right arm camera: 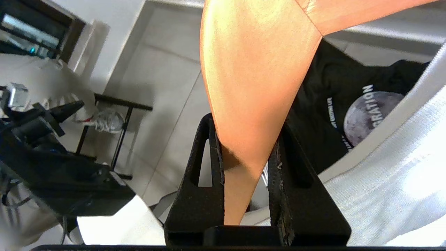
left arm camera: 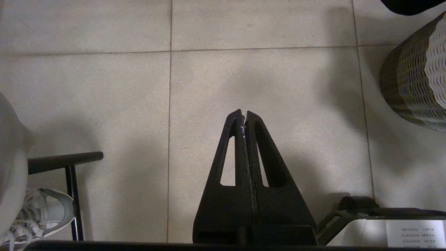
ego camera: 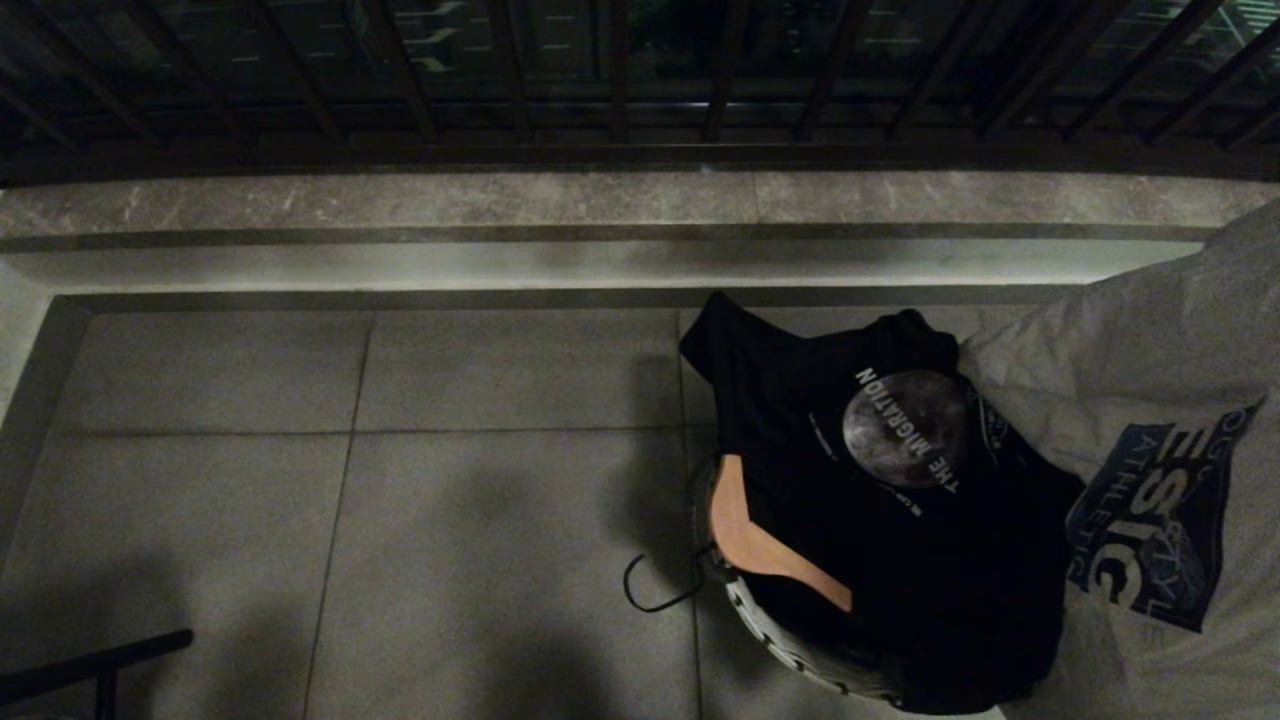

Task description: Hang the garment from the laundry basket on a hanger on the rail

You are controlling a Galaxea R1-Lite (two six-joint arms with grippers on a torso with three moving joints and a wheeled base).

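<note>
My right gripper (right arm camera: 245, 125) is shut on an orange wooden hanger (right arm camera: 254, 76), whose arm runs up between the fingers. A white garment with a blue print (ego camera: 1160, 430) hangs on that hanger and fills the right edge of the head view; its white cloth (right arm camera: 390, 181) shows beside the jaws. The gripper itself does not show in the head view. Below it, a black T-shirt with a moon print (ego camera: 900, 470) lies over the laundry basket (ego camera: 790, 655), with a second wooden hanger (ego camera: 750, 535) on it. The rail is out of view. My left gripper (left arm camera: 244, 115) is shut, parked over the floor.
A dark balustrade (ego camera: 620, 90) on a stone ledge (ego camera: 500, 200) closes the far side of the tiled floor. A black metal stand (left arm camera: 62, 160) and a person's shoe (left arm camera: 45, 209) sit at the left. The basket's woven wall (left arm camera: 414, 80) shows beside the left arm.
</note>
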